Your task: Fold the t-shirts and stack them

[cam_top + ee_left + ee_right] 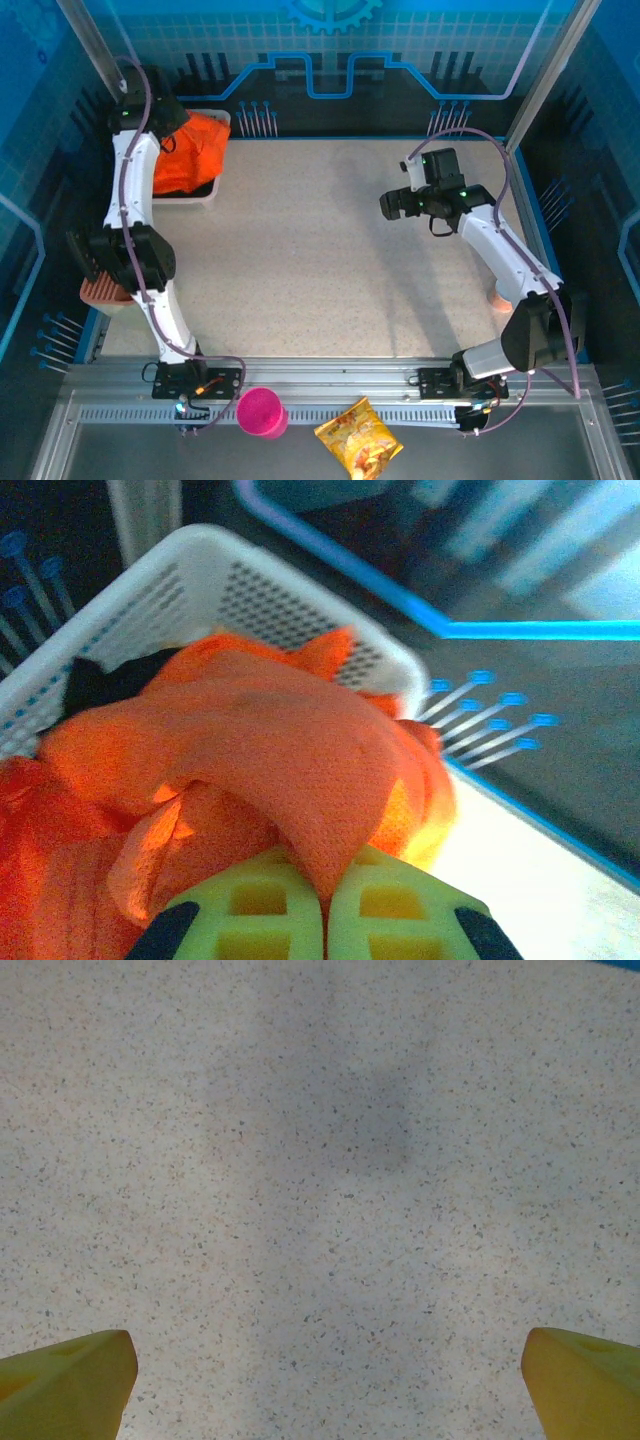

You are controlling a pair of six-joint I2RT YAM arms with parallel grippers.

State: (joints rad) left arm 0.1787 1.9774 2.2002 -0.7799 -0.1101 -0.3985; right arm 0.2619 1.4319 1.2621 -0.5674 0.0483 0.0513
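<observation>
Over basket (200, 555), left end effector (322, 912) pinches orange t-shirt (280, 730) (black cloth (95, 685) mostly buried); right end effector (325, 1355) agape.

I see the orange shirt (192, 150) crumpled in a heap in the basket (215, 118) at the far left corner of the tabletop (320, 260), bulging over the rim. One fold of it rises to a peak, pinched tight in the left pincer (322, 920). A scrap of black cloth (95, 680) peeks from under it against the basket wall.
</observation>
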